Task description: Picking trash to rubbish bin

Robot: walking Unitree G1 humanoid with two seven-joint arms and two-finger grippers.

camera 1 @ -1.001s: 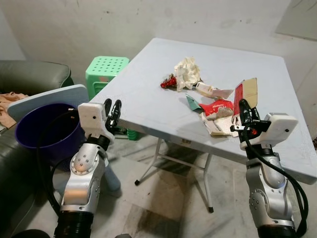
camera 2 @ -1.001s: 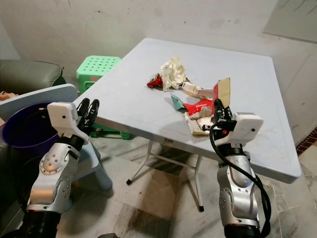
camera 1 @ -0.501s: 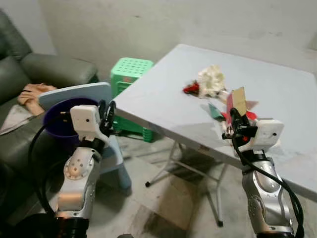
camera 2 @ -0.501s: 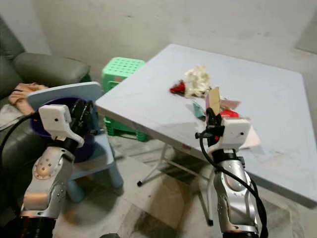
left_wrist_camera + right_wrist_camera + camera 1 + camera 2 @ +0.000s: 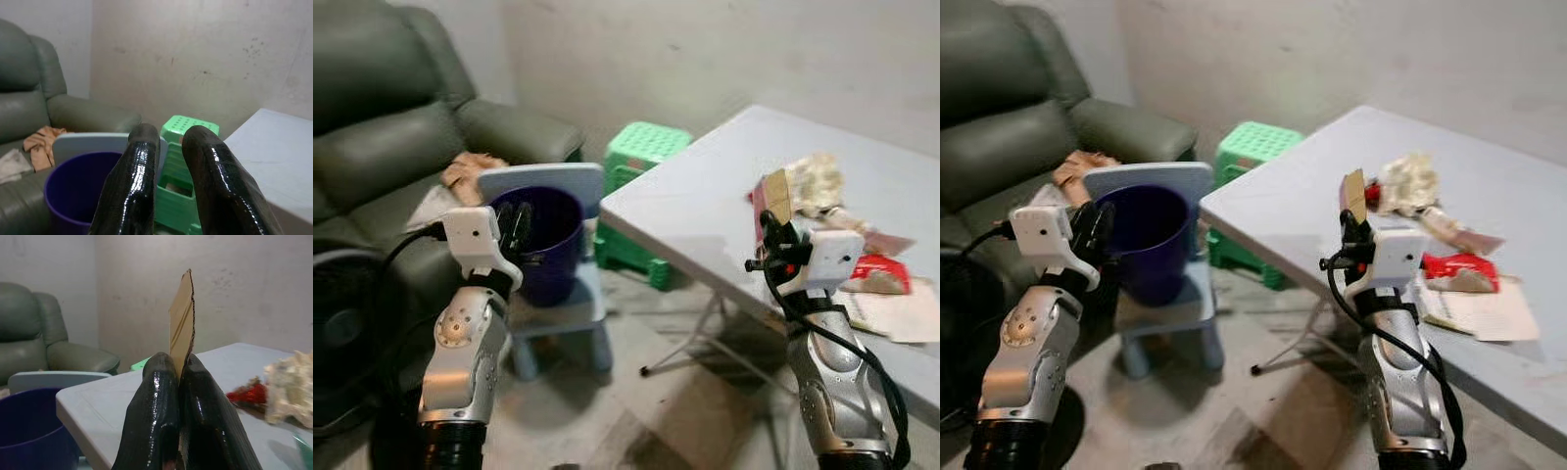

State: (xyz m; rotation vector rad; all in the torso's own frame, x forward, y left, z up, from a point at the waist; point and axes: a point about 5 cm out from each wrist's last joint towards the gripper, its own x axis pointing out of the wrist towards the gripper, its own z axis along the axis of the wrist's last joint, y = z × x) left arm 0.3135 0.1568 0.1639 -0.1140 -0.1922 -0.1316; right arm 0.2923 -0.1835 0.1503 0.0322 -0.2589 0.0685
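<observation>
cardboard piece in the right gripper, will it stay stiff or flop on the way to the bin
The cardboard piece probably stays stiff: it stands straight up above the right gripper, though folded. It looks thin, so likely light. Pinched only at its lower edge, it might pivot or slip if swung fast toward the purple bin.
</observation>
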